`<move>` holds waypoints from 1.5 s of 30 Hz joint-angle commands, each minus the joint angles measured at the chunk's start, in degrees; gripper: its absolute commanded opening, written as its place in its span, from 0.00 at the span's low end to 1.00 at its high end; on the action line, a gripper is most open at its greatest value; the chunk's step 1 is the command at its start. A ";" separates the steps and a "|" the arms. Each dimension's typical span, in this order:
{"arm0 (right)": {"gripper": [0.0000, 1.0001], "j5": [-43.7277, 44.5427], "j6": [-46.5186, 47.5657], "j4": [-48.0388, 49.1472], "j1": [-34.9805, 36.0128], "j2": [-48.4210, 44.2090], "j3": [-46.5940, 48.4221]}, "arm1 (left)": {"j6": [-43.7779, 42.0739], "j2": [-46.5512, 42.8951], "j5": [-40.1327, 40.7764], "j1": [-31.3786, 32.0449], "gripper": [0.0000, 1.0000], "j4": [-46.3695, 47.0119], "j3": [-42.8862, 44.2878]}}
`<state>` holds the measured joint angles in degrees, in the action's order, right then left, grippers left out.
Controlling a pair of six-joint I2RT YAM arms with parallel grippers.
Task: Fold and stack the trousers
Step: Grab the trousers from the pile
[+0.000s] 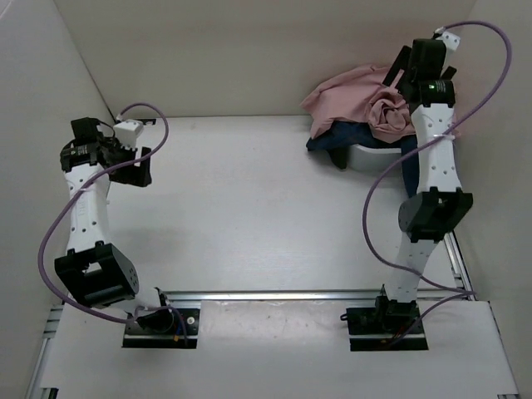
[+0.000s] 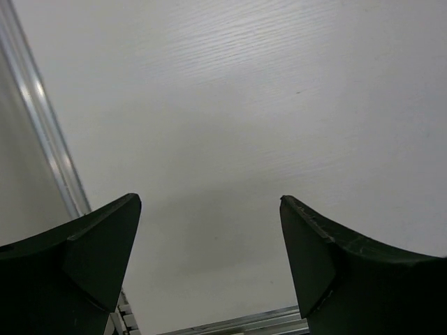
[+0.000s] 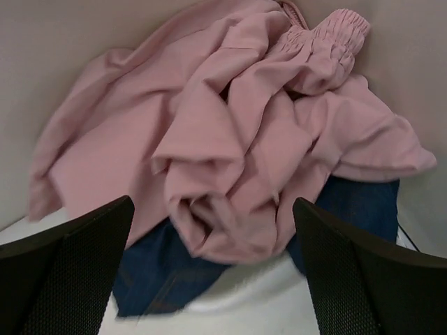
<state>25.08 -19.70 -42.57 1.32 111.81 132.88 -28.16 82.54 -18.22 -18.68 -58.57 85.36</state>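
Spread wide and empty, left gripper [image 2: 209, 199] hangs far from any cloth; right gripper [image 3: 213, 202], equally released, faces one crumpled pair of dusty-pink soft-fabric trousers [image 3: 209, 139] just ahead, heaped over one dark-blue garment [image 3: 160, 272] in one white plastic tub [image 1: 370, 158]; likely limp and light, best pinched at the gathered elastic band [image 3: 328, 35]

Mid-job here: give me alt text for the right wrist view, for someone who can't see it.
Crumpled dusty-pink trousers fill the frame in a heap, a gathered elastic band at upper right, lying over a dark blue garment. The right gripper hangs before the heap, jaws wide open, holding nothing.
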 commanded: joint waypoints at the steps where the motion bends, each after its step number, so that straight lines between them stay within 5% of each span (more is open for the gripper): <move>1: 0.99 -2.93 2.65 4.81 -4.92 7.52 3.98 | 3.20 -0.46 -1.11 3.64 0.92 -0.68 2.70; 6: 0.99 -5.74 2.13 6.80 -6.16 14.74 6.50 | 4.26 1.66 4.41 7.60 0.92 -0.06 0.69; 8: 0.88 -6.88 2.13 6.18 -6.16 15.72 6.87 | 4.26 1.66 5.91 8.22 0.92 -0.06 -0.01; 9: 0.60 -6.89 2.13 6.79 -6.16 15.72 5.65 | 4.26 1.66 6.44 8.22 0.92 -0.06 -0.02; 12: 0.00 -6.89 2.13 8.81 -6.16 11.51 1.61 | 4.26 1.05 8.02 8.22 0.92 -0.06 -0.55; 19: 0.00 -9.79 5.37 8.29 -0.90 -5.26 0.19 | 4.26 -3.96 8.64 8.22 0.92 0.47 -3.53; 23: 0.00 -8.13 8.00 10.92 14.69 -18.61 -0.86 | 4.26 -8.35 9.17 8.22 0.92 1.00 -6.34; 25: 0.00 -4.71 9.68 15.12 27.68 -21.62 -1.39 | 4.26 -10.72 9.17 8.22 0.92 1.00 -7.66; 29: 0.00 0.67 7.59 19.98 42.17 -24.09 -3.59 | 4.78 -12.76 10.31 8.22 0.92 1.00 -8.19; 37: 0.00 2.96 -16.29 10.94 46.05 -21.02 -19.13 | 4.78 -14.60 15.84 8.22 0.99 1.00 -4.15; 44: 0.00 0.86 -26.17 4.86 43.77 -18.38 -34.49 | 2.76 -15.13 19.00 8.22 0.99 1.00 -4.15; 45: 0.20 -2.11 -26.17 4.86 42.11 -18.38 -36.01 | 2.24 -15.13 19.01 8.22 0.99 0.48 -4.67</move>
<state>24.03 -40.56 -36.16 46.52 97.36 98.45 -24.82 69.14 -1.41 -10.41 -58.22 79.68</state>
